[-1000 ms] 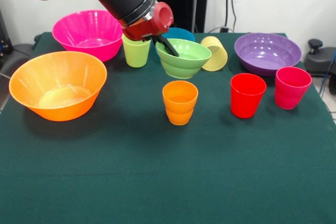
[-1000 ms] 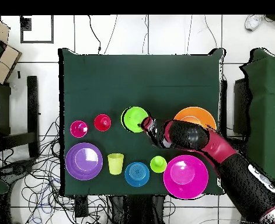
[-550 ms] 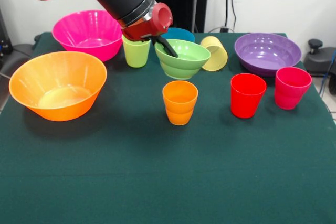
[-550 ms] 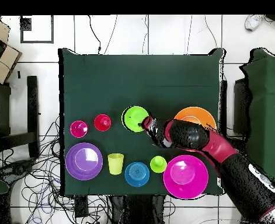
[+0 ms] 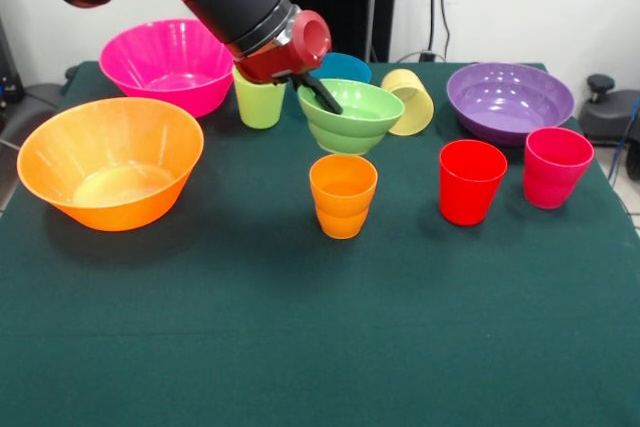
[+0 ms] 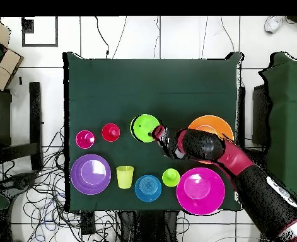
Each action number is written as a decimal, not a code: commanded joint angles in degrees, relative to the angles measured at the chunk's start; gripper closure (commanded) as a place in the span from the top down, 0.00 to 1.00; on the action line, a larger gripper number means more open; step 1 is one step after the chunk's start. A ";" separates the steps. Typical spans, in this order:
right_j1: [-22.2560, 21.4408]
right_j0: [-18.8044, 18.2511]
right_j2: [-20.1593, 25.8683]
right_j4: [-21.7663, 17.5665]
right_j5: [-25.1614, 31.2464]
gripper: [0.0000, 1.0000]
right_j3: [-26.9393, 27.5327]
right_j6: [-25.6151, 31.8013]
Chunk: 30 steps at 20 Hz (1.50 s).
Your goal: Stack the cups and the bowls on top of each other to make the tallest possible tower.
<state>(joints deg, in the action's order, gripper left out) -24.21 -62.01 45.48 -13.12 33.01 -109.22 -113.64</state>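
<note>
- small light green bowl (image 5: 351, 114): carried in the air, above and just behind the orange ribbed cup (image 5: 343, 194), which stands on the bench (image 5: 320, 347).
- end effector (image 5: 318, 93): clamped on the bowl's left rim, 1 finger inside.
- risk: the 1-sided rim grip may let the bowl tilt, land off-centre and tip the cup.
- small blue bowl (image 5: 340, 66): waits behind.

The red and black arm slants down from the upper left in the front view (from the lower right overhead). Its pincer (image 5: 318, 93) grips the green bowl's (image 5: 352, 115) rim, one finger (image 5: 324, 95) inside.
</note>
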 commanded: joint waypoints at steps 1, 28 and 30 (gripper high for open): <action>3.46 1.59 -0.84 -1.03 2.08 0.00 5.49 4.13; 5.49 1.84 -2.23 -4.23 0.14 0.00 7.40 5.54; 5.45 1.75 -2.19 -4.34 -0.08 0.00 7.21 5.54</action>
<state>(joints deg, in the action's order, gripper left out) -20.61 -62.01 45.47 -13.12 33.01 -107.03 -113.64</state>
